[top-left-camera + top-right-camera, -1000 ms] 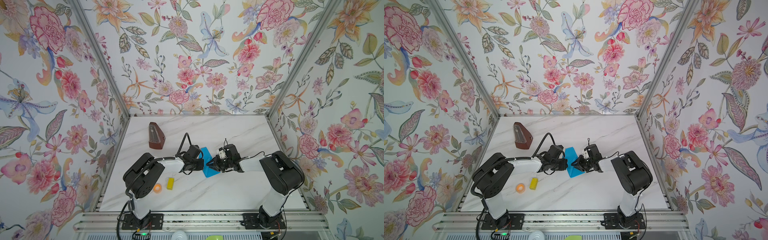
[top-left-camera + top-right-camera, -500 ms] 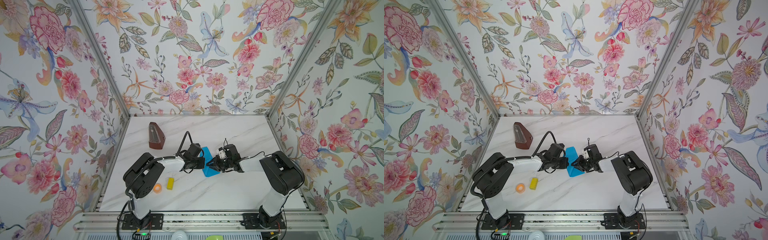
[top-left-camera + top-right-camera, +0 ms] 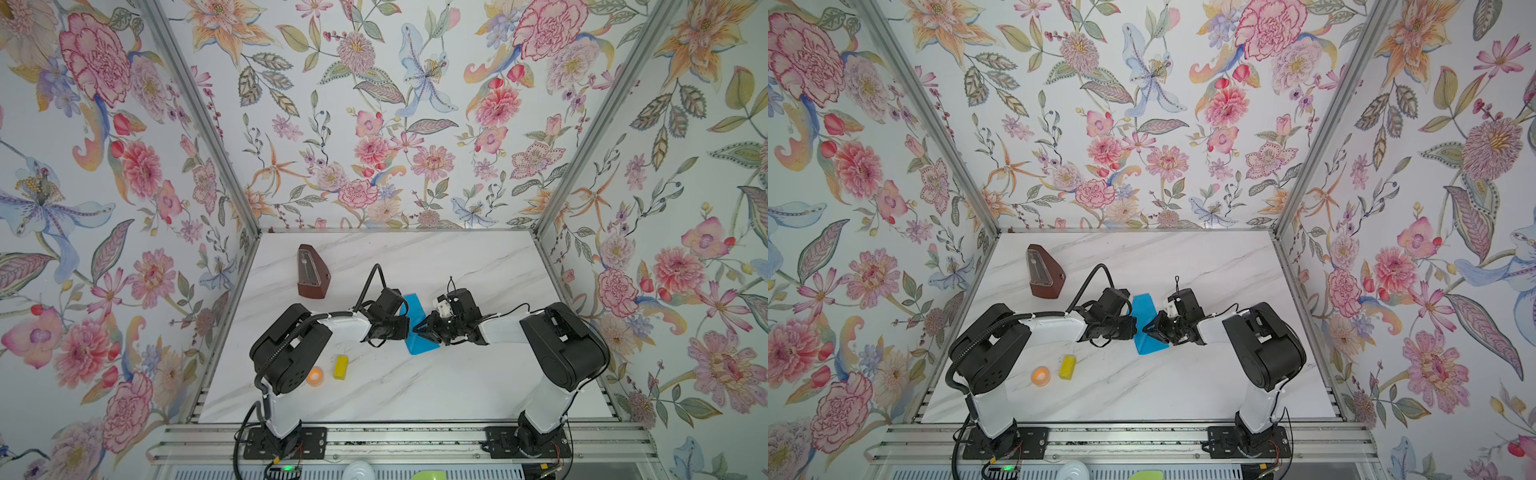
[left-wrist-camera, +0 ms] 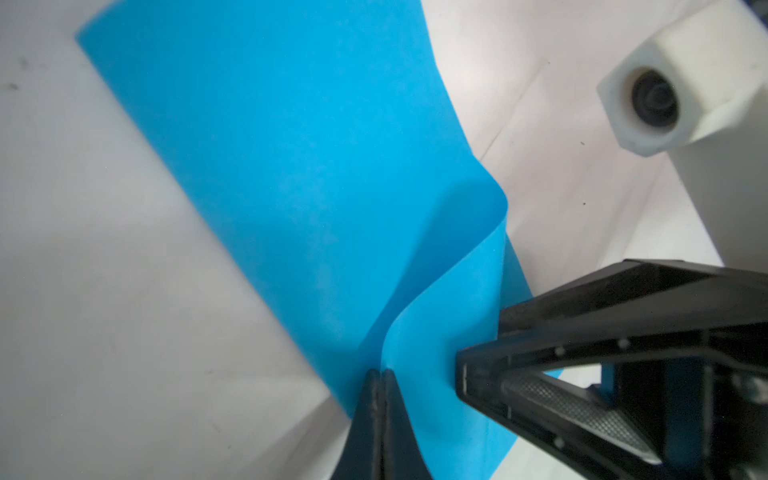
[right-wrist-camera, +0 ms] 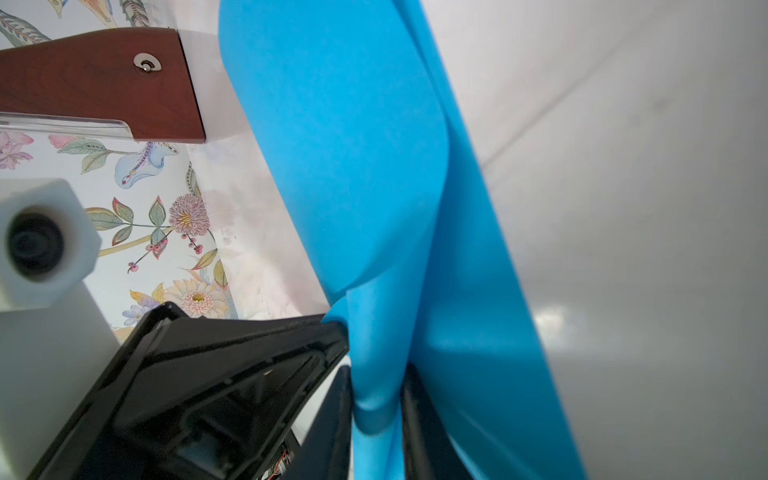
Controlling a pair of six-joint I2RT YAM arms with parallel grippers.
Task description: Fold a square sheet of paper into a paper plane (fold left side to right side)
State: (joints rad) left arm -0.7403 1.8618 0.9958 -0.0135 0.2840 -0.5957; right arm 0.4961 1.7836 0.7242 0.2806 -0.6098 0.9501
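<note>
In a top view the square sheet of paper [image 3: 417,308] lies mid-frame on the tabletop [image 3: 457,386]. Its long axis runs up the frame, directly between the two arms, and both are equally near. The left pincer [image 4: 380,374] is clenched on its raised edge. The right pincer [image 5: 376,399] nips a curled fold between its jaws. The sheet is bright blue and plain, loosely doubled over, and looks not yet creased.

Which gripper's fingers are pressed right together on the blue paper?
The left gripper, pinching the square sheet of paper flat; the right gripper holds a curled fold, fingers apart.
</note>
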